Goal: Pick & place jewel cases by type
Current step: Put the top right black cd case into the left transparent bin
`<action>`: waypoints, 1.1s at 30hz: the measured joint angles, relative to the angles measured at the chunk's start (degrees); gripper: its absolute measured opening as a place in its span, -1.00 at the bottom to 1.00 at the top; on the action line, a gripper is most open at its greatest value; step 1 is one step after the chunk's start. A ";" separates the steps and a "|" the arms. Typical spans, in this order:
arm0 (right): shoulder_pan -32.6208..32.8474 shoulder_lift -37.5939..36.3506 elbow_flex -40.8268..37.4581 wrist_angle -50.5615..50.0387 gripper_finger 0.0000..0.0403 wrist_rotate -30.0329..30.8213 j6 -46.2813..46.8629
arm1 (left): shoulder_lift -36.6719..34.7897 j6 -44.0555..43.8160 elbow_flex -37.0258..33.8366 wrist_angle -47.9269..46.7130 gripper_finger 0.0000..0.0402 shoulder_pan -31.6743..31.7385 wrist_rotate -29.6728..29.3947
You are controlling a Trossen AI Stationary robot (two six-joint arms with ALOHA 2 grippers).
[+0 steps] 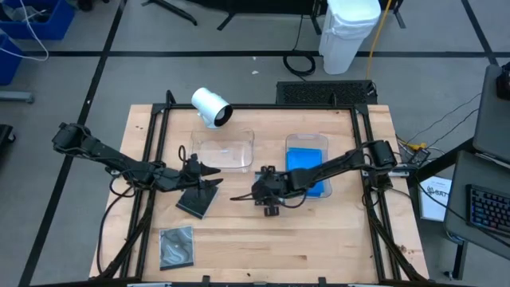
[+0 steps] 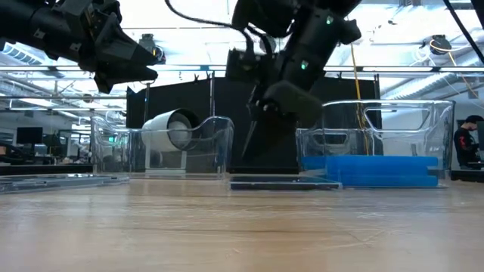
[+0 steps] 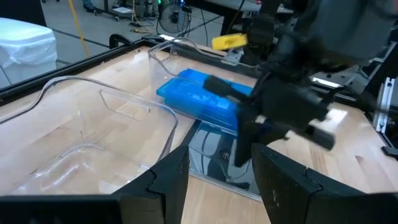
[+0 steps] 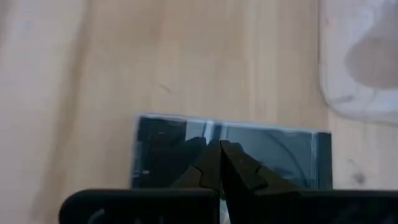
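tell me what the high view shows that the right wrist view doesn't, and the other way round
Only the high view: the left tool open above a dark jewel case, a second dark jewel case near the table's front edge, the blue jewel cases in the right tray, and the white cylinder. Only the right wrist view: the right tool shut, with a dark jewel case flat on the wood past its tips. Both: the wooden table and a clear tray's edge.
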 joint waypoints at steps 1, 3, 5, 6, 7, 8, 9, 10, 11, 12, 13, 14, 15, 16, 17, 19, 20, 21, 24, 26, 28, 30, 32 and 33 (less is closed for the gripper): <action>-0.26 0.16 0.00 -1.01 -1.00 0.50 0.76 | 0.00 0.00 0.00 0.00 -0.11 0.00 0.01; -0.81 0.64 -0.07 -3.03 -1.00 0.79 2.45 | 0.00 0.00 0.00 -0.05 -0.11 0.00 0.02; -1.35 1.51 0.00 -4.50 -1.00 -0.31 3.80 | 0.00 0.00 0.00 -0.03 -0.11 0.00 0.01; -1.53 1.80 -0.04 -5.60 -1.00 -1.08 4.36 | 0.00 -0.01 0.00 -0.04 -0.11 0.00 0.01; -1.59 1.91 0.05 -6.15 -1.00 -2.22 4.88 | 0.00 0.00 0.00 -0.05 -0.11 0.00 0.02; -1.61 2.21 0.15 -6.70 -1.00 -4.49 5.30 | 0.00 -0.01 0.00 -0.05 -0.11 0.00 0.00; -1.57 2.52 0.17 -6.79 -1.00 -6.19 5.60 | 0.00 0.00 0.00 -0.04 -0.11 0.00 0.02; -1.55 2.64 0.22 -6.81 -1.00 -8.51 5.80 | 0.00 0.00 0.00 -0.03 -0.11 0.00 0.04; -1.50 2.76 0.22 -6.75 -1.00 -12.10 6.02 | 0.00 -0.02 0.00 -0.05 -0.11 0.00 0.04; -1.23 2.88 0.22 -6.48 -1.00 -15.17 6.24 | 0.00 0.00 0.00 -0.05 -0.11 0.00 0.04; -0.88 2.95 0.22 -6.04 -1.00 -18.29 6.41 | 0.00 0.00 0.00 -0.08 -0.11 0.00 0.04; -0.40 2.97 0.21 -5.66 -1.00 -21.58 6.55 | 0.02 -0.01 0.00 -0.08 -0.11 0.00 0.04; 0.16 3.06 0.11 -5.21 -1.00 -24.75 6.96 | 0.00 0.00 0.00 -0.05 -0.11 0.00 0.04; 0.68 3.17 0.09 -4.58 -1.00 -27.75 7.47 | 0.00 0.00 0.00 -0.05 -0.11 0.00 0.04; 1.21 3.24 0.04 -4.05 -1.00 -29.95 7.85 | 0.02 0.00 0.00 -0.06 -0.11 0.00 0.04; 2.31 3.34 -0.06 -3.30 -1.00 -33.77 7.93 | 0.00 0.00 0.00 -0.05 -0.11 0.00 0.04; 2.85 3.35 -0.09 -2.89 -1.00 -35.01 7.78 | 0.00 0.00 0.00 -0.05 -0.11 0.00 0.04; 3.38 3.34 -0.09 -2.45 -1.00 -35.36 7.56 | 0.00 0.00 0.00 -0.07 -0.11 0.00 0.04; 4.73 2.38 -0.17 -2.08 -1.00 -34.97 6.18 | 0.00 0.00 0.00 -0.07 -0.11 0.00 0.04; 5.51 0.93 -0.22 -2.10 -1.00 -34.89 5.51 | 0.01 0.00 0.00 -0.05 -0.11 0.00 0.02; 6.76 -1.26 -0.22 -1.46 -1.00 -33.72 4.51 | 0.02 0.00 0.00 -0.05 -0.11 0.00 0.04; 8.41 -3.77 -0.20 -0.17 -1.00 -32.09 2.62 | 0.02 0.00 0.00 -0.05 -0.11 0.00 0.04; 10.37 -6.02 -0.20 1.42 -1.00 -31.72 0.74 | 0.00 0.00 0.00 -0.05 -0.11 0.00 0.04; 11.49 -7.16 -0.20 1.87 -1.00 -31.60 0.13 | 0.00 0.00 0.00 -0.05 -0.11 0.00 0.02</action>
